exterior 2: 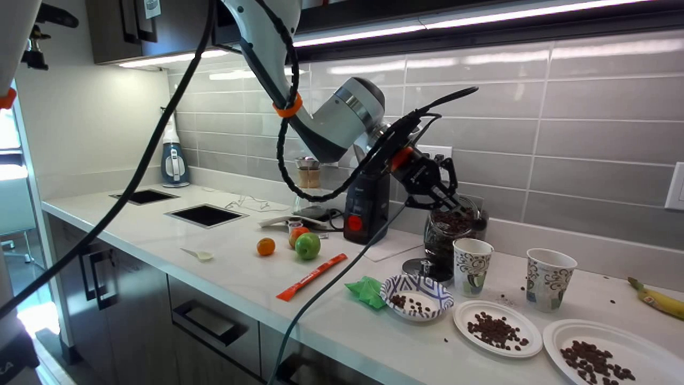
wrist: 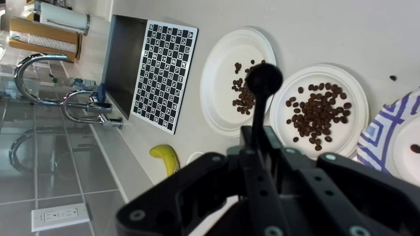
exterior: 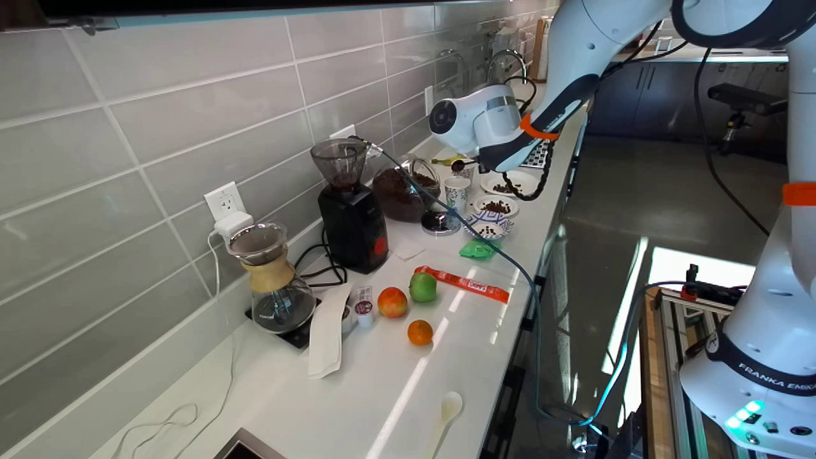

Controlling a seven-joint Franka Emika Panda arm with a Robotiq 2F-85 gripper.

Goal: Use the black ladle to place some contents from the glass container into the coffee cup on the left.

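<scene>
If reading the wrist view rightly, find claw (wrist: 258, 135) pinching black ladle (wrist: 263, 88) by the handle, with long axis out to twelve o'clock and bowl at the far end. In an exterior view, mark coffee cup (exterior 2: 472, 267) (read as the left one, with other cup (exterior 2: 550, 279) at three o'clock from it) toward six o'clock from claw, upright on bench (exterior 2: 235, 235), just beside glass container (exterior 2: 441, 246). Cannot tell fill of bowl: too dark. If loaded, judge next move as centring bowl over coffee cup, then rolling ladle about its long axis; if unloaded, as dipping into container.
</scene>
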